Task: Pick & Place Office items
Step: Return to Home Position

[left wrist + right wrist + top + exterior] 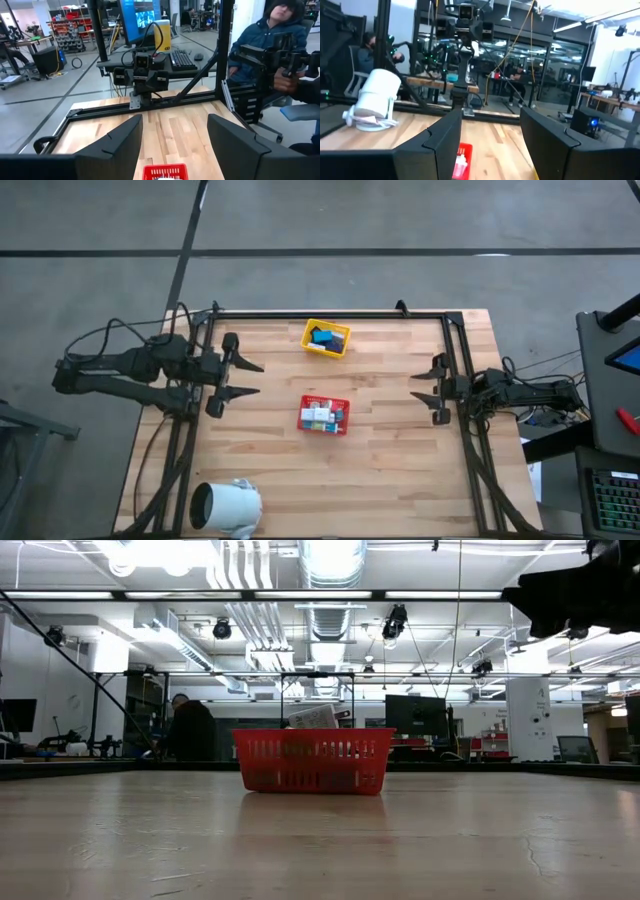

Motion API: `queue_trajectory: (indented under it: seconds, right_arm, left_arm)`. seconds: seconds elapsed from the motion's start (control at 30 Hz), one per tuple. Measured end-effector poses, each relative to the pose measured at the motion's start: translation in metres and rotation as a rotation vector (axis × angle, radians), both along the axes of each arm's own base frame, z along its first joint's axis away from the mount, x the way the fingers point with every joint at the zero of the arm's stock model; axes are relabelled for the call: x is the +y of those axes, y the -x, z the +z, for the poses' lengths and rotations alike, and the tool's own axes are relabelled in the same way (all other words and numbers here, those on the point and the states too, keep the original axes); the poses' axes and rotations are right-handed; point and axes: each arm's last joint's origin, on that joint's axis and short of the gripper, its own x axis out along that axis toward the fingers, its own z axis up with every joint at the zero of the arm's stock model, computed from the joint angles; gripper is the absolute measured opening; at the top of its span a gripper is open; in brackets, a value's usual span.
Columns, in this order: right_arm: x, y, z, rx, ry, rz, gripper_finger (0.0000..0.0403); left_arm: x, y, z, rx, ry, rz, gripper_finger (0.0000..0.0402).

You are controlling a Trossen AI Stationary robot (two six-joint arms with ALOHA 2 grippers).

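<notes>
the red tray (302, 412) stands on the bench (400, 470) and holds a cluster of office items (320, 416), mostly white. in the low view 1 white piece (314, 717) pokes up over the red tray's mesh wall. above the red tray in the high view, apart from it, a yellow tray (341, 350) holds 2 or 3 more pieces (322, 336) in teal and navy. no piece lies loose on the bench around the red tray. the left arm (120, 370) hangs well apart from the red tray on its own side, and the left jaws are spread wide, pointing toward the red tray and grasping nothing. the right arm (520, 390) hangs well apart on the opposite side, and the right jaws are likewise released and empty, facing the red tray. a large white cylinder (226, 507) lies on its side well below and to the left of the red tray in the high view. behind the red tray in the low view, a person (188, 728) sits far off in the room.
</notes>
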Motion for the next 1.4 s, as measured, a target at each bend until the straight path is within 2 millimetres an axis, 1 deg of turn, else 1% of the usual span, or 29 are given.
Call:
queue_trajectory:
  seconds: [0.23, 0.43, 0.7, 0.8, 0.93, 1.07, 1.27, 1.4]
  right_arm:
    - [0.000, 0.000, 0.000, -0.005, -0.103, 0.022, 0.0201]
    - [0.000, 0.000, 0.000, -0.004, -0.135, 0.032, 0.0201]
    - [0.001, 0.000, 0.001, -0.016, -0.197, 0.070, 0.0201]
    - [0.001, 0.000, 0.001, -0.017, -0.224, 0.078, 0.0201]
    - [0.001, 0.000, 0.001, -0.018, -0.247, 0.083, 0.0201]
    - [0.001, 0.000, 0.001, -0.018, -0.247, 0.083, 0.0201]
    - [0.001, 0.000, 0.001, -0.016, -0.214, 0.076, 0.0201]
    - [0.001, 0.000, 0.001, -0.019, -0.195, 0.071, 0.0201]
  left_arm:
    - [0.000, 0.002, -0.001, 0.014, 0.001, -0.004, 0.0227]
    - [0.000, 0.007, -0.007, 0.083, 0.002, -0.009, 0.0227]
    - [-0.001, 0.016, -0.006, 0.086, 0.018, -0.049, 0.0227]
    - [-0.001, 0.019, -0.009, 0.095, 0.038, -0.056, 0.0227]
    - [-0.001, 0.026, -0.021, 0.090, 0.060, -0.063, 0.0227]
    - [-0.001, 0.035, -0.037, 0.041, 0.070, -0.063, 0.0227]
    - [-0.001, 0.048, -0.063, 0.023, 0.098, -0.061, 0.0227]
    - [-0.001, 0.056, -0.074, -0.018, 0.106, -0.062, 0.0227]
